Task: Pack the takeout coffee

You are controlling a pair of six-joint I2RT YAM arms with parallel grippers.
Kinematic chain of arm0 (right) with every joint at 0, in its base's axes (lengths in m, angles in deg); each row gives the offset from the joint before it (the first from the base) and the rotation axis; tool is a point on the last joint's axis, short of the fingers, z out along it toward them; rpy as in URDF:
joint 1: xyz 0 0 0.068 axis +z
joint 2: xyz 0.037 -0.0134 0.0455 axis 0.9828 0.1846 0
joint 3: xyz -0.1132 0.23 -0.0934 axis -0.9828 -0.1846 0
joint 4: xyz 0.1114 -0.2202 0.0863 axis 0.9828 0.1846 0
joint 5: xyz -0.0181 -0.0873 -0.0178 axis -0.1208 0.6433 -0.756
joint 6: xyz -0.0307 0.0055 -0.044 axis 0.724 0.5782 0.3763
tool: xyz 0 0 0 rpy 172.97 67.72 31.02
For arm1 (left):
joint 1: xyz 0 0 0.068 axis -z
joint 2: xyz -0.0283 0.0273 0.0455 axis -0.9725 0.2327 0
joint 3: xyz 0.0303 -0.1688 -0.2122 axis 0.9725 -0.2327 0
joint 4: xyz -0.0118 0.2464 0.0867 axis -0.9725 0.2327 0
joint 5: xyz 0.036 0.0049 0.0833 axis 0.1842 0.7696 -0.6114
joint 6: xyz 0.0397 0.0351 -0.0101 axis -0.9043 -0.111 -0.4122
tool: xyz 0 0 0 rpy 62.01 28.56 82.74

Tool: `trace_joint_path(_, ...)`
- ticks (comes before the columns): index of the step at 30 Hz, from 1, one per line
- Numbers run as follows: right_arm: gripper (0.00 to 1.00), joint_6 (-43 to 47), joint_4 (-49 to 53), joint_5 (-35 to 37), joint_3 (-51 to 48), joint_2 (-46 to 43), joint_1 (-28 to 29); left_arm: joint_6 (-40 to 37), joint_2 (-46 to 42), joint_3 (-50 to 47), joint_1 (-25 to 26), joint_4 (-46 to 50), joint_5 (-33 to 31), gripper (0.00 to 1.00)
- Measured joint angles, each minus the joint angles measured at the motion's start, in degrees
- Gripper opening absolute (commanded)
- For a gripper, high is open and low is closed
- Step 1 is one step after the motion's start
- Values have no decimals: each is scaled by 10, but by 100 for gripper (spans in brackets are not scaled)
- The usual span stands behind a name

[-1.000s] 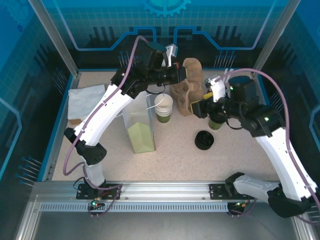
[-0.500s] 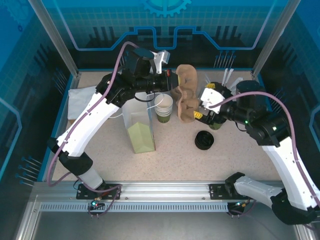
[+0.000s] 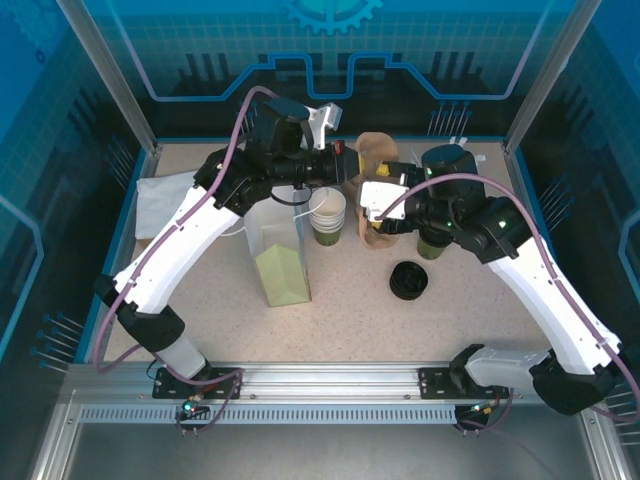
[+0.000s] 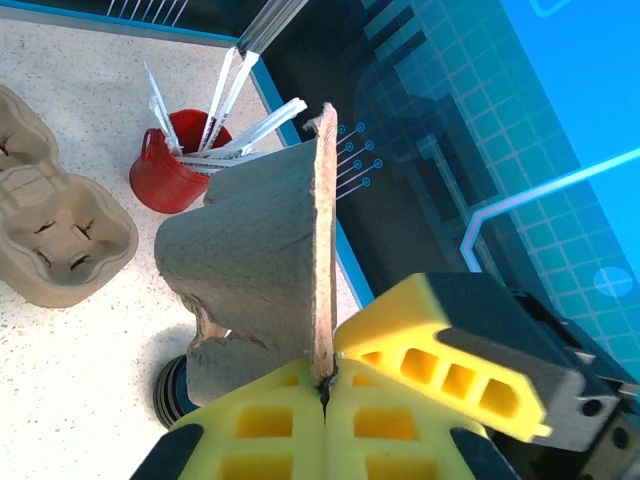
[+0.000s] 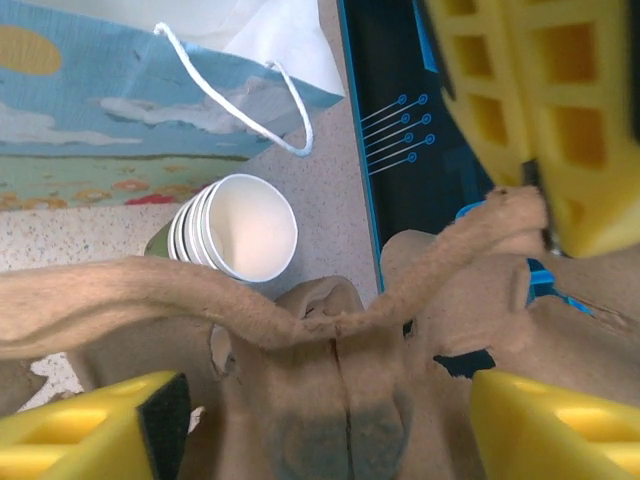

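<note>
The speckled table (image 3: 350,310) carries a bag (image 3: 278,250), stacked cups (image 3: 326,215), black lids (image 3: 408,280) (1 pile) and takeout coffee (image 3: 433,247).

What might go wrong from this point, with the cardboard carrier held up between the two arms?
1. The left gripper pinches only the thin rim of the cup carrier, and the pulp looks ragged beside the pinch; it may tear or slip free.
2. The right gripper stands open around the carrier's middle; closing there could crush a pocket.
3. The stack of lidless cups stands close by the carrier; a swing might topple it.
</note>
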Motion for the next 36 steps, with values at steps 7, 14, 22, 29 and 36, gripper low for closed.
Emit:
trace_joint_path(7,53,5,1,7,7,26,0,0,-3,-2,0,0,0,0)
trace_joint_path(14,41,7,5,6,10,30,-1,0,-5,-6,0,0,0,0)
trace_joint_path(22,37,5,24,5,26,31,-4,-7,-21,-12,-1,7,-11,40)
trace_joint_path(29,36,-1,42,9,52,37,-2,-6,-107,-45,-53,34,-14,56)
trace_joint_path(36,35,-20,50,37,142,79,44,-7,-272,-158,-228,80,-5,65)
